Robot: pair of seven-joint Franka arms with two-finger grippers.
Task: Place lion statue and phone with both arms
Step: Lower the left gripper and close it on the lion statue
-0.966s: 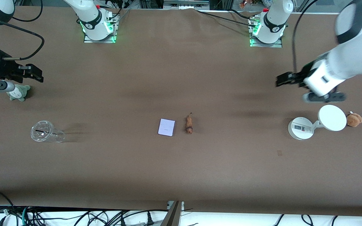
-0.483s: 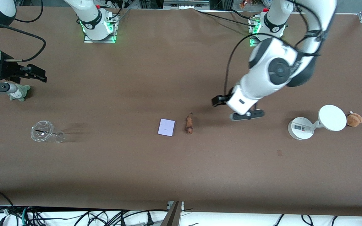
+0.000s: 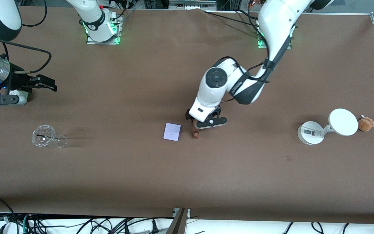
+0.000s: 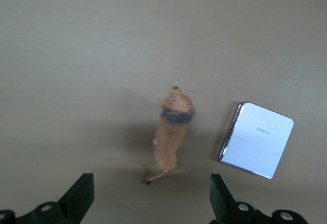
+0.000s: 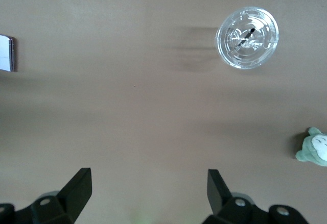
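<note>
The lion statue (image 3: 195,134) lies on the brown table mid-table, partly covered by my left gripper (image 3: 203,116), which hangs open just above its tail end. In the left wrist view the lion statue (image 4: 172,134) lies lengthwise ahead of the open left gripper (image 4: 150,198), tail toward the jaws. The phone (image 3: 172,132) lies flat beside the lion statue, toward the right arm's end, and shows in the left wrist view (image 4: 258,140). My right gripper (image 3: 45,84) is open and empty above the right arm's end of the table; in its own view it (image 5: 148,193) is over bare table.
A clear plastic cup (image 3: 45,138) lies near the right arm's end, also in the right wrist view (image 5: 248,38). A grey-green plush (image 5: 316,148) sits beside it. A white round-based stand (image 3: 313,131) and a brown plush (image 3: 365,124) sit at the left arm's end.
My left arm has swung from its end of the table to over the lion statue. My right gripper has shifted slightly toward the middle and now covers the grey-green plush in the front view.
</note>
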